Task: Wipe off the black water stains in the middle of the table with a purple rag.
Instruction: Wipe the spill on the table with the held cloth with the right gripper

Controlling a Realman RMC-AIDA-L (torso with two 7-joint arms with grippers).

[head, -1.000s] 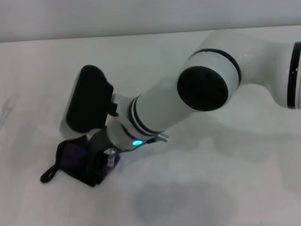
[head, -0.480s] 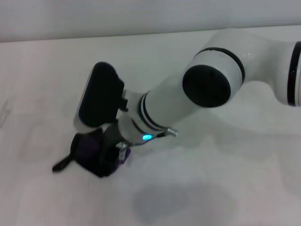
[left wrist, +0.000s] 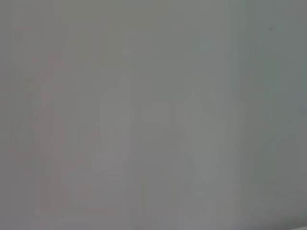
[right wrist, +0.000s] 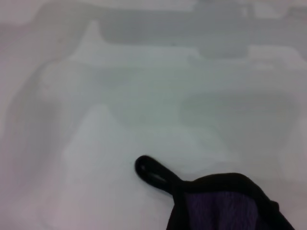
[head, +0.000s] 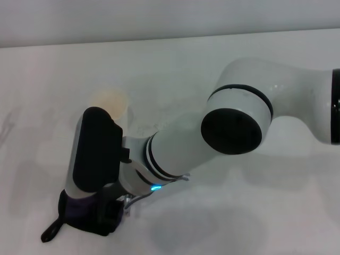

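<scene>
Fingers of the right gripper point(head: 109, 215) were mostly hidden under the wrist housing in the head view; the dark finger parts that showed sat directly on the purple rag point(head: 79, 212), apparently closed on it, though the width of the grip could not be read. This gripper was located at the lower left of the head frame, with the white right arm point(head: 234, 125) reaching in from the right edge and crossing the centre of the frame. A small blue-green indicator lamp point(head: 155, 187) glowed on the wrist, just right of the gripper. The rag lay pressed on the table point(head: 170, 58) beneath the gripper, and its black loop strap point(head: 51, 231) trailed out flat toward the lower left corner. The right wrist view showed the rag point(right wrist: 225, 206) at the lower right of that frame, its black edging visible, with the strap point(right wrist: 153, 173) extending from it onto the white surface. A faint yellowish patch point(head: 109, 98) marked the table at the upper left of the head frame, well apart from the rag. No dark blotch could be identified with certainty. The left gripper appeared in no view; the left wrist view showed only a plain grey field.
</scene>
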